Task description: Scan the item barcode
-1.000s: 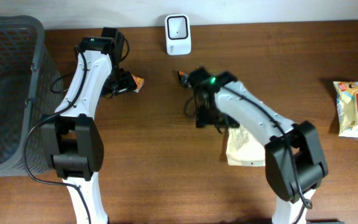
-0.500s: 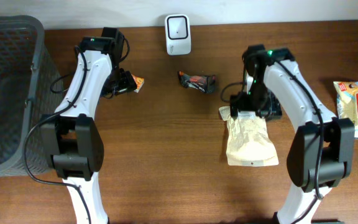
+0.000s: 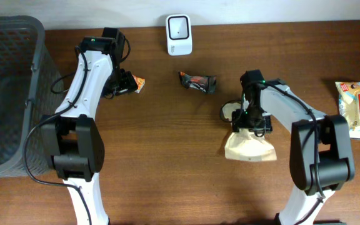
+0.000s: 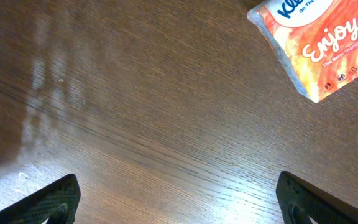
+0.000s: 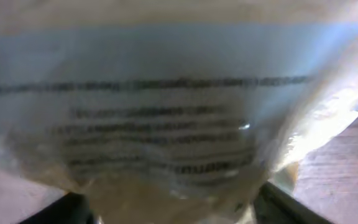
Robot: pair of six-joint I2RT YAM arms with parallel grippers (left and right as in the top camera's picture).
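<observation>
Overhead first. Right gripper (image 3: 250, 120) sits on the upper end of the beige pouch (image 3: 250, 149), right of centre; the pouch edge looks bunched beneath it. Scanner (image 3: 179, 34) stands at top centre, well apart from the pouch, with a dark candy bar (image 3: 197, 82) lying between them. Left gripper (image 3: 122, 84) hangs at upper left, just beside an orange tissue pack (image 3: 137, 82).
Risk: a carry toward the scanner passes near the candy bar and could knock it.

Left wrist. Jaws are wide apart with bare table between them, and the tissue pack lies at upper right. This arm is idle, and I see no hazard unless it drifts onto the pack.

Right wrist. The pouch fills the frame with blurred lines of print. Dark fingers (image 5: 288, 202) show at the lower corners, either side of the film. Whether they pinch it or only flank it I cannot tell.
Risks: a shallow bite on thin film may slip on lifting. A limp pouch may fold and hide the barcode. Print facing the wrist would need turning before the scanner can read it.
</observation>
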